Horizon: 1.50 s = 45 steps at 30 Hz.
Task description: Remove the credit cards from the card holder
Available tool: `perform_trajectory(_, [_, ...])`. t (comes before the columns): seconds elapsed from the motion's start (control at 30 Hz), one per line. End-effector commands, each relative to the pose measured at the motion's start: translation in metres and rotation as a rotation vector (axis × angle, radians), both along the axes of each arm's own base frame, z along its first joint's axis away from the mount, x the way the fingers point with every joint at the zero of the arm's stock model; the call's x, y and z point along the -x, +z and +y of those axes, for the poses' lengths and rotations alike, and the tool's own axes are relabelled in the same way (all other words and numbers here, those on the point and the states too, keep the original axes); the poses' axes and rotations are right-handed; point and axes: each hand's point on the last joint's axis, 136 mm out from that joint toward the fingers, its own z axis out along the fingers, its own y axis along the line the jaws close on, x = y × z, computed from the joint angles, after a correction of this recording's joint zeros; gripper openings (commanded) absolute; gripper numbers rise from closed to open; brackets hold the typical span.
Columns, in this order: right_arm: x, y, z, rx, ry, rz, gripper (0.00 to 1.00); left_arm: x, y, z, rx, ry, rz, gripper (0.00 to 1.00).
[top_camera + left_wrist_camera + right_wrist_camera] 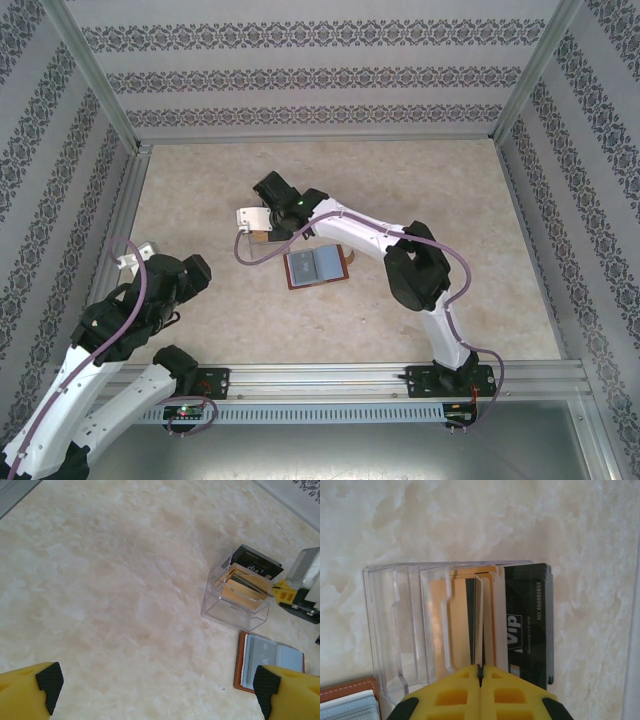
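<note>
Right wrist view: the right claw (480, 670) pinches a thin credit card (479, 630) edge-on, reaching into the clear box (400, 625). Best to keep it upright and seat it fully before letting go. The card holder (316, 268) lies spread on the surface just near the box; the left claw (157, 680) gapes wide, empty.

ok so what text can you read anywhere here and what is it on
"Vip": black card in the clear box.
"NO" plus a row of digits, mostly 8s, not all legible: same card.
Small line beside "Vip": too blurred.
card holder: no text seen.
</note>
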Motion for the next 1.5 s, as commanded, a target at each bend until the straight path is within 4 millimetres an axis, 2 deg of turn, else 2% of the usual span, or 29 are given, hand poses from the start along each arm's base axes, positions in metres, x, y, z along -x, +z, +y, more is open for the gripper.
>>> perform_trajectory(0.0, [0.008, -0.013, 0.009, 0.007, 0.024, 0.026, 0.00, 0.001, -0.003, 0.008, -0.031, 0.033, 0.009, 1.00])
perform_trajectory(0.23, [0.002, -0.020, 0.010, 0.014, -0.001, 0.009, 0.02, 0.000, -0.003, 0.008, -0.032, 0.028, 0.008, 1.00])
perform_trajectory(0.3, [-0.004, -0.017, 0.011, 0.004, -0.028, -0.012, 0.10, 0.000, -0.003, 0.008, -0.033, 0.027, 0.009, 1.00])
perform_trajectory(0.37, [-0.009, -0.015, 0.010, 0.000, -0.050, -0.032, 0.30, 0.001, -0.003, 0.008, -0.033, 0.027, 0.011, 1.00])
perform_trajectory(0.4, [-0.010, -0.013, 0.011, -0.002, -0.053, -0.038, 0.32, 0.001, -0.003, 0.007, -0.032, 0.026, 0.009, 1.00])
perform_trajectory(0.8, [-0.015, -0.016, 0.013, -0.013, -0.090, -0.061, 0.34, 0.002, -0.006, 0.005, -0.023, 0.013, 0.014, 1.00])
perform_trajectory(1.0, [-0.028, 0.010, 0.007, -0.099, -0.215, -0.064, 0.37, -0.003, -0.008, -0.003, -0.013, -0.026, 0.017, 1.00])
perform_trajectory(1.13, [-0.027, 0.034, -0.007, -0.227, -0.332, 0.011, 0.37, -0.013, -0.009, -0.017, 0.004, -0.079, 0.018, 1.00])
perform_trajectory(1.23, [-0.022, 0.047, -0.025, -0.310, -0.442, 0.074, 0.37, -0.021, -0.010, -0.026, 0.007, -0.115, 0.020, 1.00])
perform_trajectory(1.4, [-0.004, 0.051, -0.067, -0.418, -0.656, 0.179, 0.36, -0.038, -0.014, -0.048, 0.047, -0.176, 0.024, 1.00])
perform_trajectory(1.47, [0.005, 0.045, -0.087, -0.451, -0.764, 0.244, 0.36, -0.045, -0.020, -0.060, 0.090, -0.197, 0.034, 1.00])
